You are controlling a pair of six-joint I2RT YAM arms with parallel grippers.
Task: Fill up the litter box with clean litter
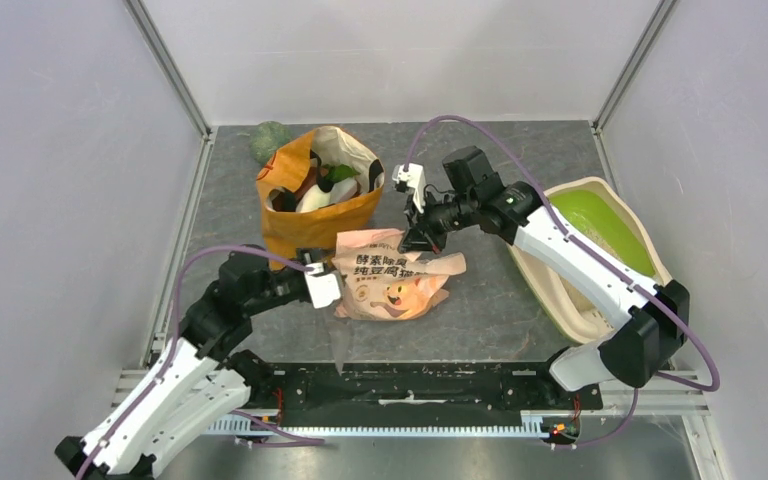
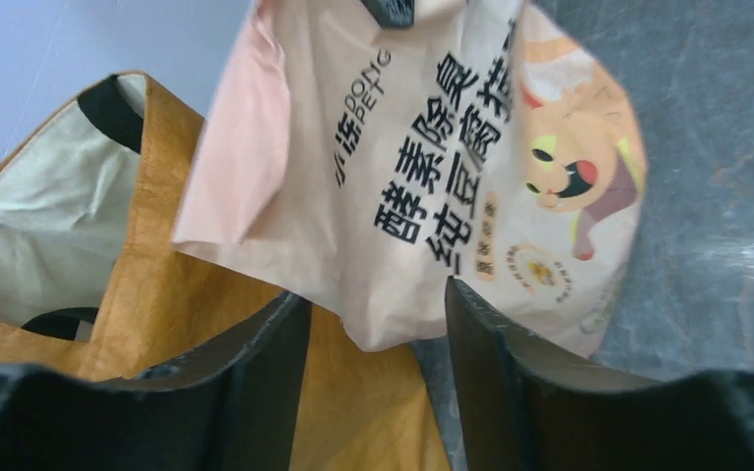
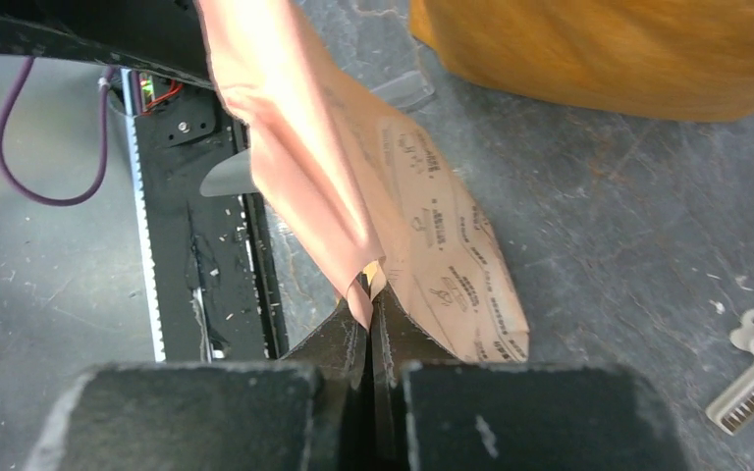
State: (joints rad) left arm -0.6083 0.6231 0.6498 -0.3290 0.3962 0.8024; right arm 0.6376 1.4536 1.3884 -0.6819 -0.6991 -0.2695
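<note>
while the right fingers (image 3: 329, 343) pinch the pink litter bag (image 1: 392, 280), the left fingers (image 2: 496, 343) stand apart.

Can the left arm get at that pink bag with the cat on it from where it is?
Probably yes. The left tool stands open right at the edge of the pink litter bag, with nothing between them; the right tool pinches its other end.

The pink bag (image 2: 412, 118) carries the Latin lettering "DONG PET" and large black Chinese characters, "酵素除臭" beside "纯豆腐"; its smaller print is illegible.
</note>
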